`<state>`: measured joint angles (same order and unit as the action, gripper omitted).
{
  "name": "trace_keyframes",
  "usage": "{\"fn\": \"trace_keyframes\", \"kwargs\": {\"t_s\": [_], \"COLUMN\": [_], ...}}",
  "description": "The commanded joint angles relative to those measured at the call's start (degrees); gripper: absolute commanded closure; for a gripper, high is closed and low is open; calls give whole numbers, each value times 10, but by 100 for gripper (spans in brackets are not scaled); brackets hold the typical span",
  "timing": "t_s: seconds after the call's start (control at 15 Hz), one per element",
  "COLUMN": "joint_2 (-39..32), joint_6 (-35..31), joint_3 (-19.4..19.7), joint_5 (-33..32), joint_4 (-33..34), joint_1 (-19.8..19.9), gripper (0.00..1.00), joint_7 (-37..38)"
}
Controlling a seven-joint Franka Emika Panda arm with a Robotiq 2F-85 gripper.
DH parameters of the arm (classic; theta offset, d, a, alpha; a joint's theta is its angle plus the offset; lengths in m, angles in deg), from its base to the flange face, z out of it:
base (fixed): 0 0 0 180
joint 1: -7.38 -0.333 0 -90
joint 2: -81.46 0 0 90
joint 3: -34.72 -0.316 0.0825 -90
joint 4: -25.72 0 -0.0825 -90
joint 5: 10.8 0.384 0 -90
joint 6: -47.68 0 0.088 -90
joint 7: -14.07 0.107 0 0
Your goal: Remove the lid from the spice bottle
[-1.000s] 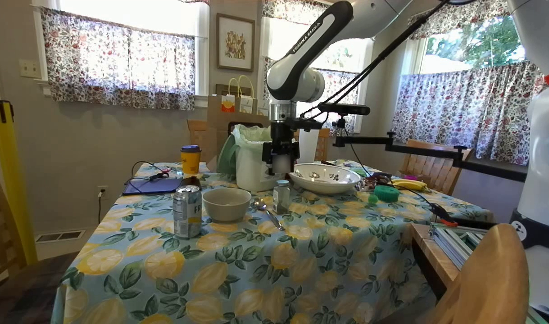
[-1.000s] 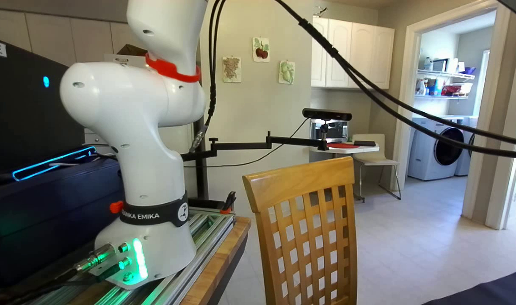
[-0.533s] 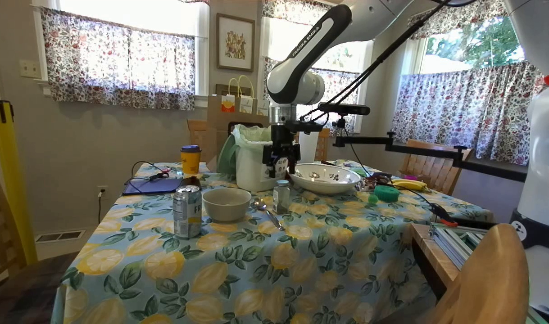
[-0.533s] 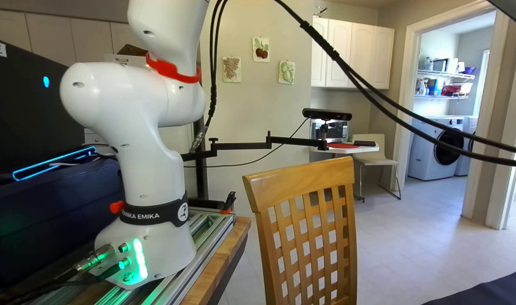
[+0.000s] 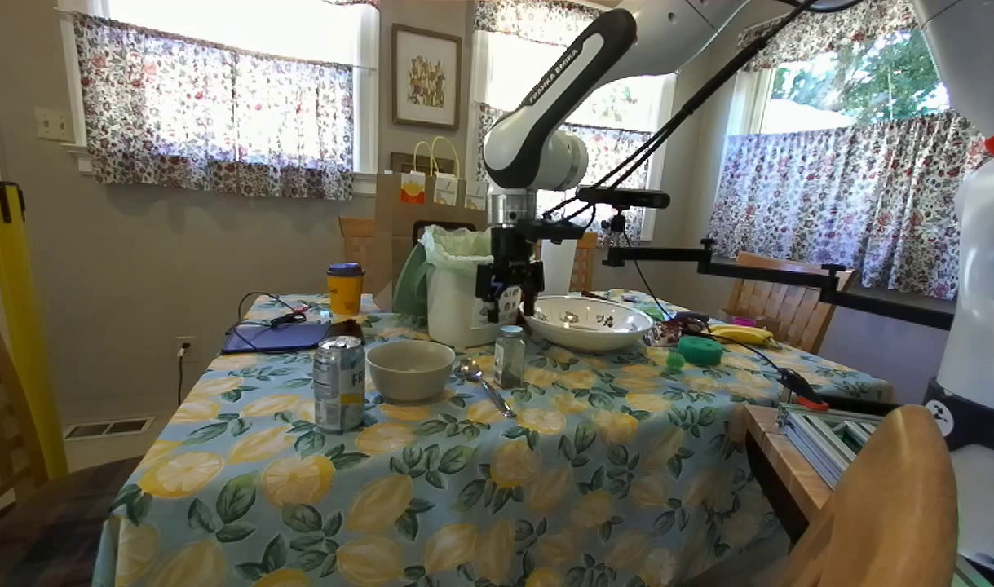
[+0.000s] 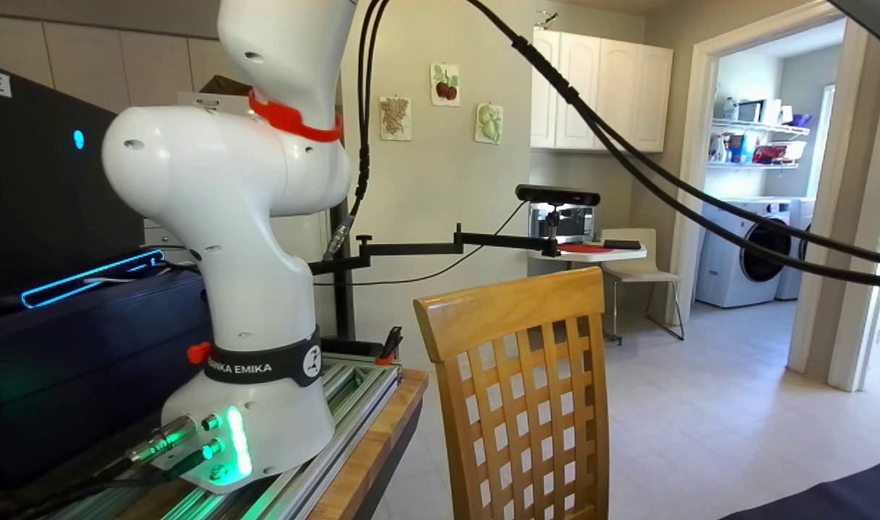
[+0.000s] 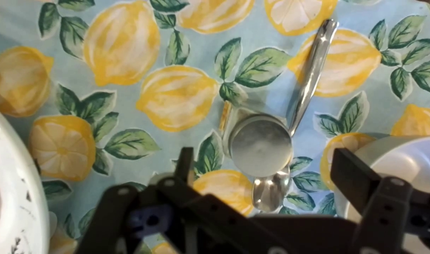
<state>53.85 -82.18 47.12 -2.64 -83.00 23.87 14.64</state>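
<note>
Gripper (image 7: 266, 162), spread wide and holding nothing, had dipped slightly over the last second, then stopped short of the lid (image 7: 260, 146). That suggested lining up before grasping; the spice bottle (image 5: 510, 364) stood capped, well inside the left edge of the table (image 5: 431, 444) in an exterior view.

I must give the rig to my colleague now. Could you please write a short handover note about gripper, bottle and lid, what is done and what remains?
Gripper: open, holding nothing, hanging above the height of the lid; exact alignment is hard to judge.
Spice bottle: upright on the tablecloth, with the spoon close beside it.
Lid: on the bottle.
Done: gripper open and near the bottle; lid not yet gripped.
Left: probably lower, centre on the lid, close, then work it off; whether it twists or pulls is not visible. Mind the spoon and the nearby bowl.
</note>
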Motion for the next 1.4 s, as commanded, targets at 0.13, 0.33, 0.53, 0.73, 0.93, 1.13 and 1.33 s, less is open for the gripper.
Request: {"fn": "trace_keyframes", "kwargs": {"t_s": [0.13,0.33,0.53,0.73,0.93,1.13,1.33], "joint_2": [-17,-21,-25,-28,-28,-28,-26], "joint_6": [-3,-7,-11,-11,-10,-10,-6], "joint_3": [2,4,4,4,4,3,0], "joint_5": [-7,-8,-8,-8,-8,-7,-3], "joint_4": [14,14,15,15,15,15,14], "joint_1": [3,3,2,2,2,2,5], "gripper": [0,25,32,23,19,21,18], "joint_7": [16,20,24,27,28,28,22]}}
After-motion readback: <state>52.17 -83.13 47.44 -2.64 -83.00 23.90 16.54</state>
